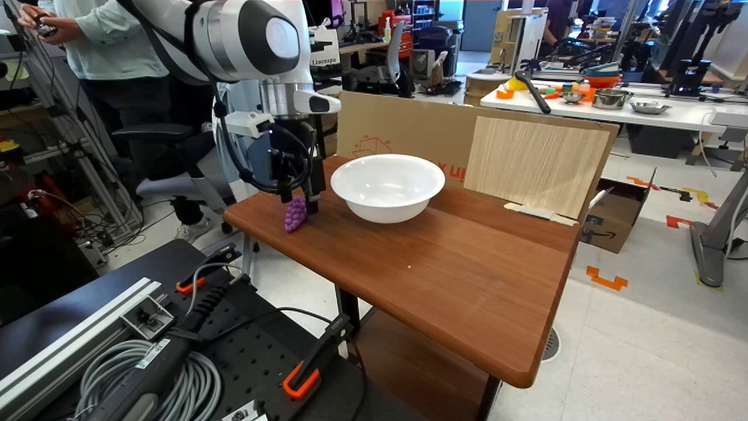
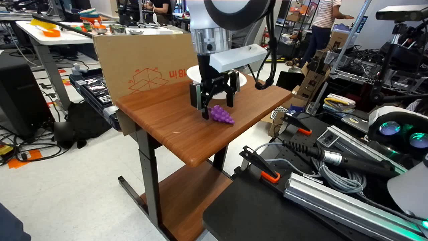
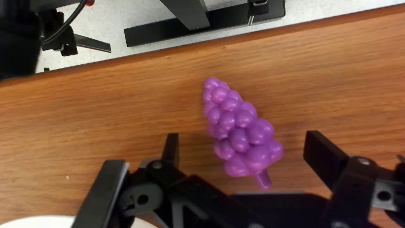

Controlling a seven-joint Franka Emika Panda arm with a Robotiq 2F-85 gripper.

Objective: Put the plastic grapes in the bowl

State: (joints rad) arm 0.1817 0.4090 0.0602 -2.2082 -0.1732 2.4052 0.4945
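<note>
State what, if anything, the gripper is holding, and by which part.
Nothing: the gripper is open, its jaws clear of the purple plastic grapes on both sides in the wrist view.

Bright light is glinting inside the bowl (image 1: 388,175) near center in an exterior view; green light is tinting a metal bar (image 2: 347,207) at lower right in an exterior view. In the wrist view, the plastic grapes (image 3: 239,136) are catching highlights while a dark shape (image 3: 19,41) at upper left is appearing blurred.

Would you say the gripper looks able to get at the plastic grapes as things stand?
Probably yes: the gripper is open, and in the wrist view the plastic grapes lie between its fingers, unobstructed.
</note>
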